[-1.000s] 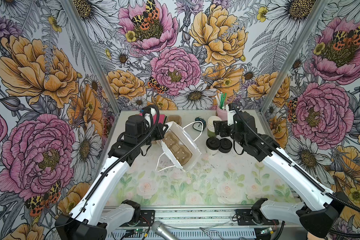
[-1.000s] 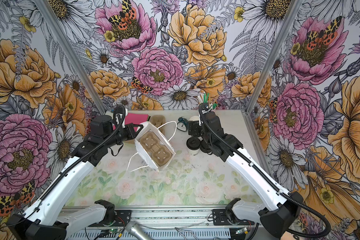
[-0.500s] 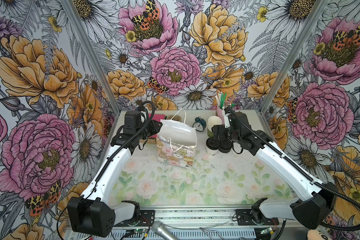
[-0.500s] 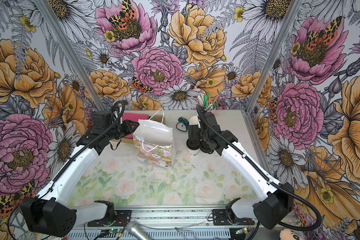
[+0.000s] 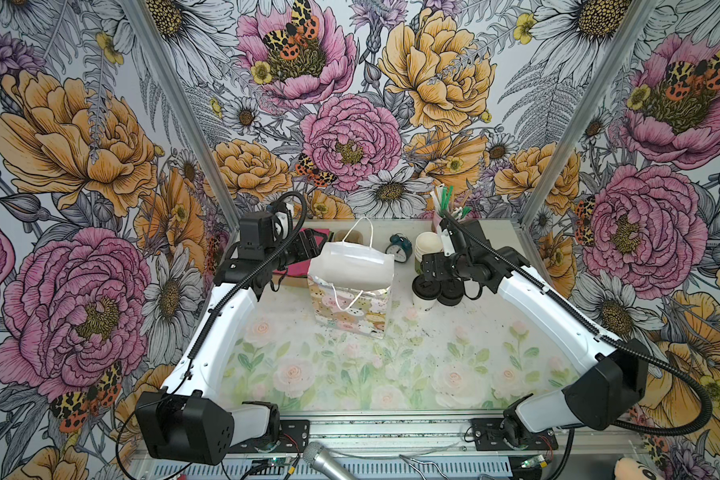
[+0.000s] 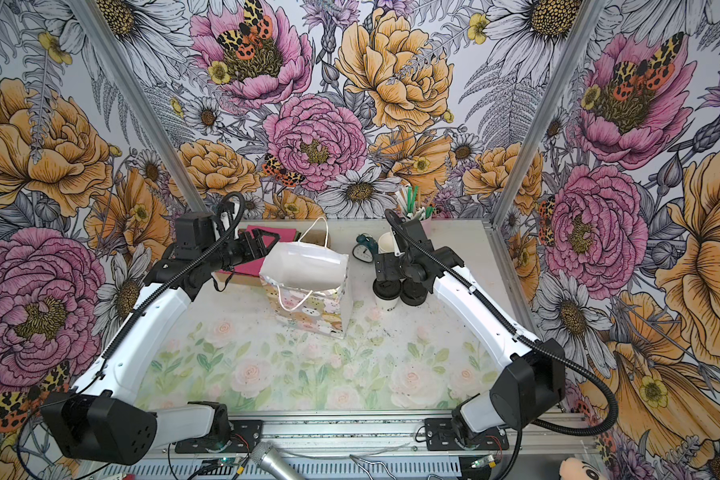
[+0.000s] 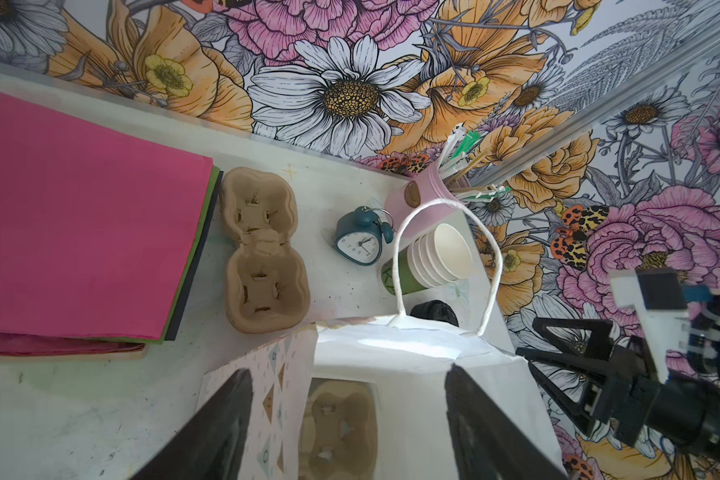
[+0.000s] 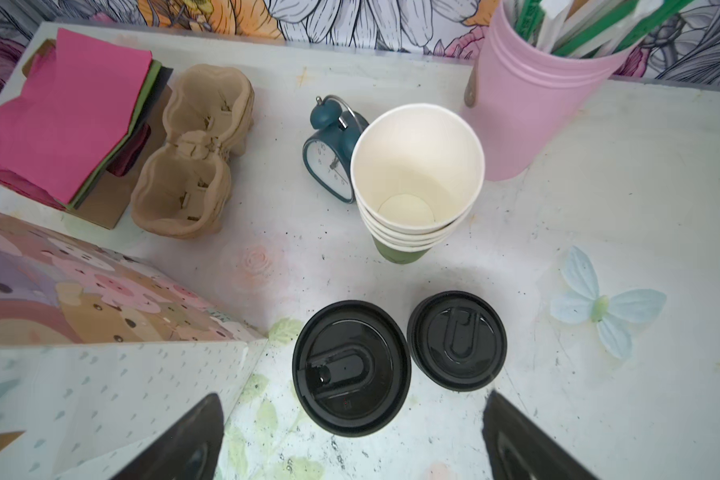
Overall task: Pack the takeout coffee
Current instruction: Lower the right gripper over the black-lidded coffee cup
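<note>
The takeout coffee (image 5: pixel 425 291) (image 6: pixel 386 292), a white cup under a black lid (image 8: pixel 351 368), stands on the table right of the gift bag (image 5: pixel 352 293) (image 6: pixel 308 286). My right gripper (image 5: pixel 429 268) (image 8: pixel 353 397) hangs open just above it, with one finger on each side of the lid and clear of it. The bag stands upright with its mouth open, and a brown cup carrier (image 7: pixel 341 419) lies at its bottom. My left gripper (image 5: pixel 313 248) (image 7: pixel 348 370) is open at the bag's back-left rim, holding nothing.
A pile of black lids (image 8: pixel 457 340) (image 5: pixel 451 289) sits right beside the coffee. Behind are nested paper cups (image 8: pixel 416 174), a blue alarm clock (image 8: pixel 329 166), a pink cup of straws (image 8: pixel 528 104), a second carrier (image 7: pixel 262 249) and pink napkins (image 7: pixel 80 216).
The bag, tipped over in my left gripper a second ago, now stands upright, and that gripper has opened and let it go. My right gripper has dropped over the lidded cup.
</note>
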Available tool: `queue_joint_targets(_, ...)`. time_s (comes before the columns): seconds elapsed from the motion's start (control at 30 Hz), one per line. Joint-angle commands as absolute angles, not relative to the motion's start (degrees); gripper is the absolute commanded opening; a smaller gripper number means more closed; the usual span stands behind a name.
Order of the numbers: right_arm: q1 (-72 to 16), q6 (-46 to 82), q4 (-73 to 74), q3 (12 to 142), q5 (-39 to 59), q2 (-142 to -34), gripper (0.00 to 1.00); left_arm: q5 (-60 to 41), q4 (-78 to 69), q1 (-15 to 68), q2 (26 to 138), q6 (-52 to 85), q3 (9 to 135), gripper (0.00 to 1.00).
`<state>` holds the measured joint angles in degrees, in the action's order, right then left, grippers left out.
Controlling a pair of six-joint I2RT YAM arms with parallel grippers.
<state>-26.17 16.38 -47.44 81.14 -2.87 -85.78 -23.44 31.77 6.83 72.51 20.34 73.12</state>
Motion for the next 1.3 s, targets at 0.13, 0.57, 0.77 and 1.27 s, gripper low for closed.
queue_joint_targets(0.13,-25.9,11.7,-57.2,86.4,-1.8,-91.4,1.00,-21.0,32.4,6.4,69.3,12.8,72.2,0.92)
queue_joint_targets(0.57,-25.9,10.1,-59.9,91.4,2.2,-99.8,0.99,-16.8,26.8,6.6,65.2,8.7,65.7,0.99)
queue_joint_targets(0.77,-25.7,10.3,-60.1,92.9,0.9,-101.9,1.00,-15.2,20.2,6.7,61.2,6.2,59.8,0.99)
queue_joint_targets(1.27,-25.5,9.2,-61.7,93.7,1.6,-104.8,1.00,-14.4,13.4,5.5,56.8,3.2,52.7,0.99)
